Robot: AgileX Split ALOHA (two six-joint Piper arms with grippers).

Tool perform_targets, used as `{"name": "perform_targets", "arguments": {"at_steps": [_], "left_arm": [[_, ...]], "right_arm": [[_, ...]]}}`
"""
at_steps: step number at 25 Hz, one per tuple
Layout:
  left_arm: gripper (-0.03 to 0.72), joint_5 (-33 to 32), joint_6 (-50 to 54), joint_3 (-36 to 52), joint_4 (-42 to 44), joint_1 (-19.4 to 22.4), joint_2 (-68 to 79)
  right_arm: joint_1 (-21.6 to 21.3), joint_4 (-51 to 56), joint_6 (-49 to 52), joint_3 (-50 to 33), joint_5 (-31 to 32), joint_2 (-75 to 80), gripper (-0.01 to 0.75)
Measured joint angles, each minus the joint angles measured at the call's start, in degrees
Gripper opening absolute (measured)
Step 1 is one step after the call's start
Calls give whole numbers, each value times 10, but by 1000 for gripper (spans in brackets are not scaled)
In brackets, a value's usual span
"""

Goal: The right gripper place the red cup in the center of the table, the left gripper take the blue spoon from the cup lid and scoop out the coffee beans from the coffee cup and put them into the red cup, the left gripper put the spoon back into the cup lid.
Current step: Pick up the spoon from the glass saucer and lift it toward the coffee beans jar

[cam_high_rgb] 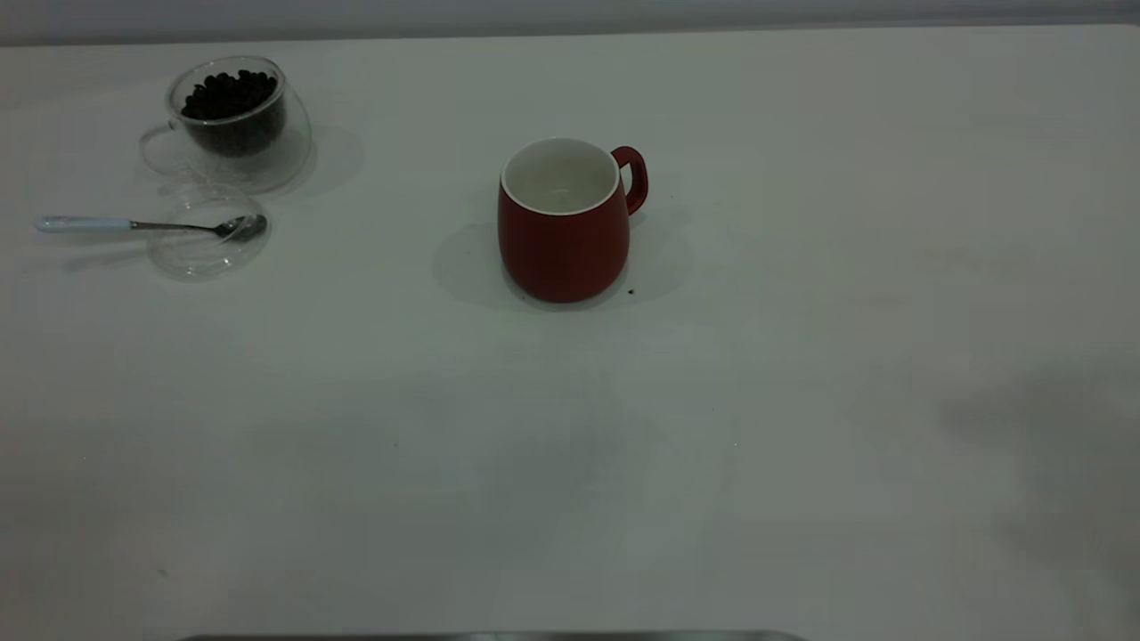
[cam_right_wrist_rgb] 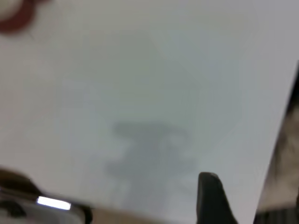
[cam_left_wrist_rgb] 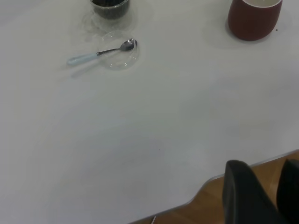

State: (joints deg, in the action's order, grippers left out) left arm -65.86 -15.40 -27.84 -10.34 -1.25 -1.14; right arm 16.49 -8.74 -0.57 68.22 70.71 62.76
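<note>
The red cup [cam_high_rgb: 565, 223] stands upright near the middle of the table [cam_high_rgb: 802, 356], empty, with its handle to the right. The coffee cup [cam_high_rgb: 236, 120], holding coffee beans [cam_high_rgb: 230, 94], stands at the far left. The cup lid [cam_high_rgb: 207, 239] lies just in front of it. The blue spoon [cam_high_rgb: 134, 224] rests with its bowl in the lid and its handle pointing left. Neither gripper shows in the exterior view. My left gripper [cam_left_wrist_rgb: 268, 184] is open and empty, back past the table edge, far from the spoon [cam_left_wrist_rgb: 100, 52]. My right gripper [cam_right_wrist_rgb: 257, 186] is open and empty; only one of its fingers [cam_right_wrist_rgb: 211, 196] shows.
A tiny dark speck [cam_high_rgb: 631, 291] lies on the table by the red cup's base. The table's near edge [cam_left_wrist_rgb: 210, 181] runs just ahead of the left fingers. A soft shadow [cam_high_rgb: 1051, 463] falls on the table's front right.
</note>
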Motion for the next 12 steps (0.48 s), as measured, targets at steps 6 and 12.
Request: {"name": "perform_targets", "arguments": {"at_steps": [6, 12], "left_arm": [[236, 0, 0, 0, 0, 0, 0], [236, 0, 0, 0, 0, 0, 0]], "right_arm": [[-108, -7, 19, -275, -33, -214, 457], [-127, 34, 6, -407, -72, -446, 457]]}}
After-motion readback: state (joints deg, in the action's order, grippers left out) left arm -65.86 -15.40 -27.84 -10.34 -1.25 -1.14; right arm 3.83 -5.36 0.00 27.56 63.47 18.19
